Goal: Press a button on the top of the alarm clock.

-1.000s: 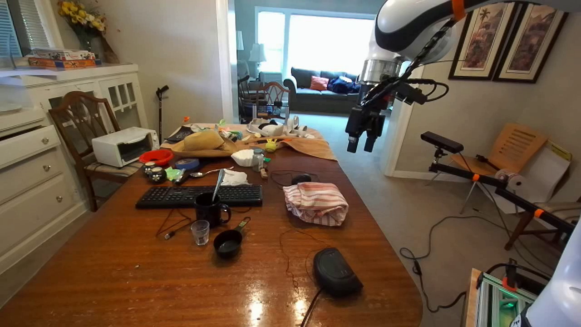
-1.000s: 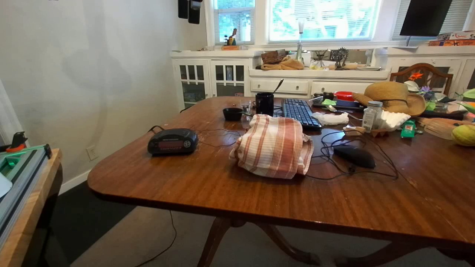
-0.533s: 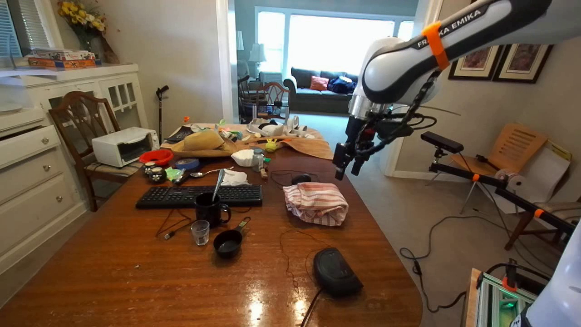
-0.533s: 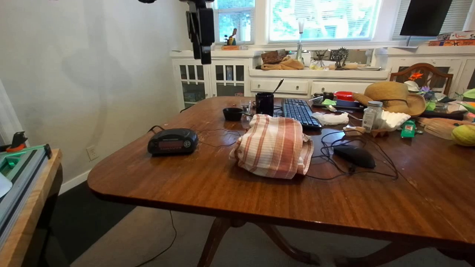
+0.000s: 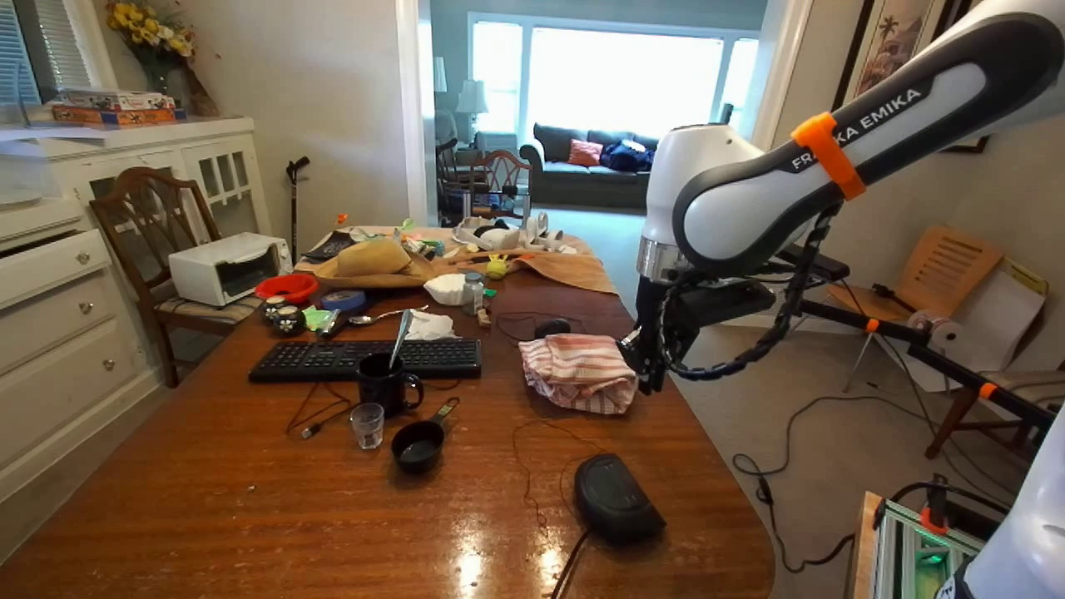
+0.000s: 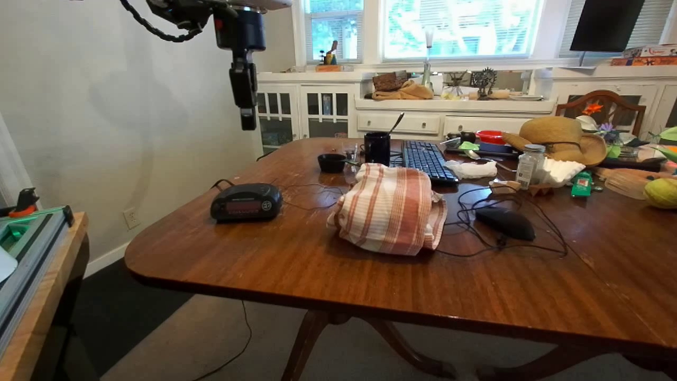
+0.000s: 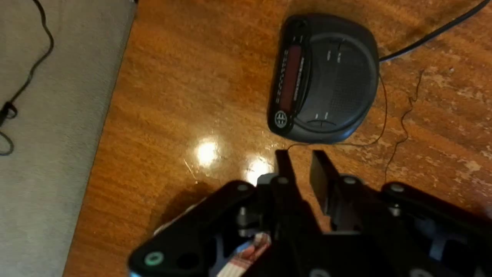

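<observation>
The black alarm clock [image 5: 617, 499] lies on the wooden table near its corner; its display side faces out in an exterior view [image 6: 246, 202]. From the wrist view I look down on the top of the alarm clock [image 7: 342, 80], with faint labels at both ends of its rounded upper surface. My gripper [image 7: 300, 154] points down, its fingertips a narrow gap apart with nothing between them. In that view the tips appear just below the clock's near end. Seen from outside, the gripper [image 6: 248, 124] hangs in the air well above the clock, not touching it.
A striped cloth bundle [image 6: 391, 209] sits beside the clock. Further off are a black mug [image 5: 384, 384], a black measuring cup [image 5: 418, 443], a small glass [image 5: 367, 425] and a keyboard [image 5: 433, 358]. A cord [image 7: 434, 34] runs from the clock. The table edge [image 7: 103, 119] is close by.
The arm has come down and nearer to the clock. The gripper's fingers have moved closer together. The clock and other table items have stayed put.
</observation>
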Robot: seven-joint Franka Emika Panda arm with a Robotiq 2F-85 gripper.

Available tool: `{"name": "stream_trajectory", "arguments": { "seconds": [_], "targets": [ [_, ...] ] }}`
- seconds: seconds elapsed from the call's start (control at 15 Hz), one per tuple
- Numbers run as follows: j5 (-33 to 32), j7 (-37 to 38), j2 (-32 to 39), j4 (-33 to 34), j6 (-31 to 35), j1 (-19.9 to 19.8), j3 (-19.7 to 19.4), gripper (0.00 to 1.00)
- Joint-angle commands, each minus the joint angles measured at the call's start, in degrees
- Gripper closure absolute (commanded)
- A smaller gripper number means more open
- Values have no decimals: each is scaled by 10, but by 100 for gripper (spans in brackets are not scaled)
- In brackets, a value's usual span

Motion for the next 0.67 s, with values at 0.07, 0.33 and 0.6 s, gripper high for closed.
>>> {"name": "stream_trajectory", "arguments": {
  "seconds": [0.07, 0.33, 0.6],
  "targets": [
    [21, 58, -33, -58, 4, 15, 31, 100],
    [47, 39, -26, -86, 41, 34, 41, 100],
    [31, 45, -14, -59, 11, 25, 41, 99]
  ]
}}
